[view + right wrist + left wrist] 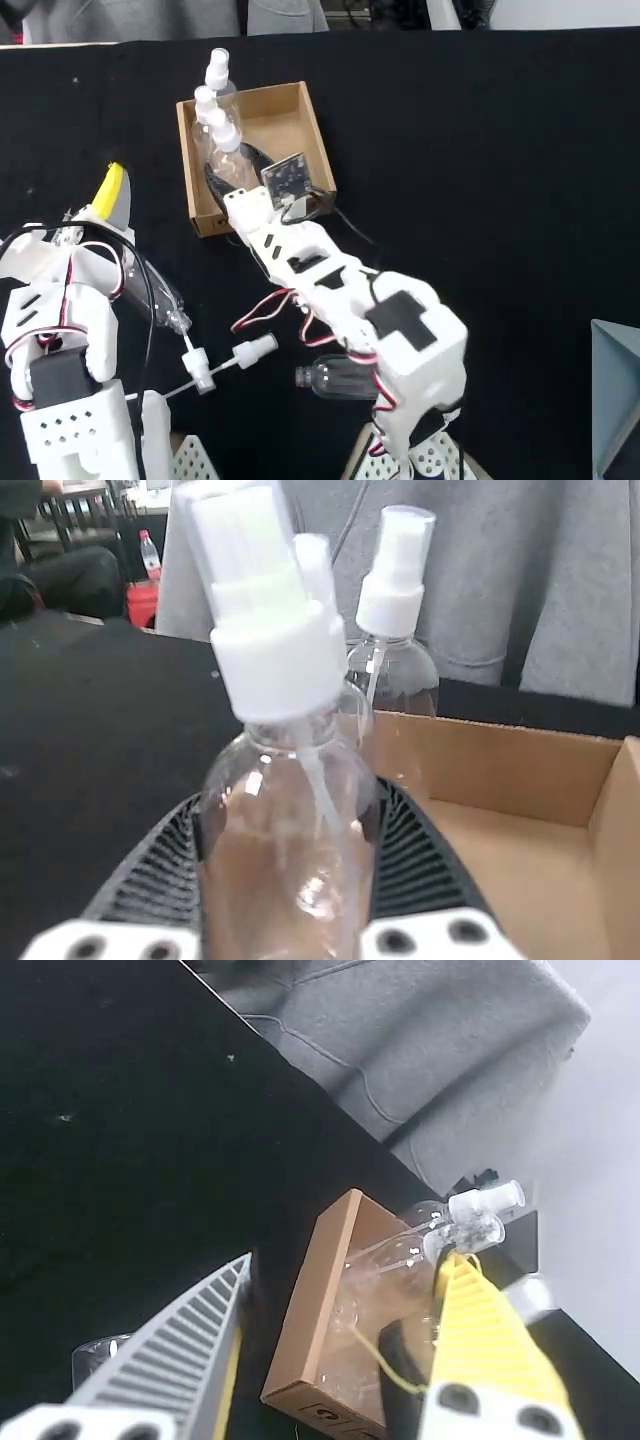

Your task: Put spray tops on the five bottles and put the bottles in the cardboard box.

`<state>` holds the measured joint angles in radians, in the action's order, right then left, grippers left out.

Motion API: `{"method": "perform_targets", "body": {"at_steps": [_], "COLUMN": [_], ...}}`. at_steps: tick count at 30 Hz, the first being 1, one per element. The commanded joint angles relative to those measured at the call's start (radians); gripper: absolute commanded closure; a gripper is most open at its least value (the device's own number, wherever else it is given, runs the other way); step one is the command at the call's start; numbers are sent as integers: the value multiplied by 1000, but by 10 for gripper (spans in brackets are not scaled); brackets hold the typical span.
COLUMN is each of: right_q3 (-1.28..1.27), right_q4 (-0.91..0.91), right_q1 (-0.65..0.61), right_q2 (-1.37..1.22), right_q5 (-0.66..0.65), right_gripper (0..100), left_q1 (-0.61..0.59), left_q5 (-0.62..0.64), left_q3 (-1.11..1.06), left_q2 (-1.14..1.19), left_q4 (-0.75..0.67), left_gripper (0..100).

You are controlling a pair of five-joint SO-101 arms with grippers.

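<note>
Gaping wide and empty, the left tool (113,197) hangs over the table (480,150), with a bare bottle (160,295) and two loose spray tops (200,370) nearby; at the cardboard box (300,115) the right tool (232,172) grips a capped bottle (225,150) beside two others (215,75), and another bare bottle (335,378) lies under that arm

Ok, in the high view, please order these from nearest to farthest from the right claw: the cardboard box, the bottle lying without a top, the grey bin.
1. The cardboard box: the right claw is over it, shut on a bottle.
2. The bottle without a top: lying flat near the view's bottom edge.
3. The grey bin: at the view's right edge.
</note>
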<state>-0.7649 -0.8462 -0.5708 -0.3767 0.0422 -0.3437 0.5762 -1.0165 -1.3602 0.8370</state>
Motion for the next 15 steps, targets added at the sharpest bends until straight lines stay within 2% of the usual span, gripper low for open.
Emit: {"method": "perform_targets", "body": {"at_steps": [1,15], "right_q3": [94,122], "right_q4": [-31,-31], "right_q1": [-28,-60], "right_q2": [-24,-77], "right_q5": [-64,-72], "right_gripper": [986,985], "left_q1": [-8,-8], "left_q5": [6,6], "left_q3": [44,44], "left_q2": [-17,-17], "left_q4": [-25,-25], "left_gripper": [726,726]}}
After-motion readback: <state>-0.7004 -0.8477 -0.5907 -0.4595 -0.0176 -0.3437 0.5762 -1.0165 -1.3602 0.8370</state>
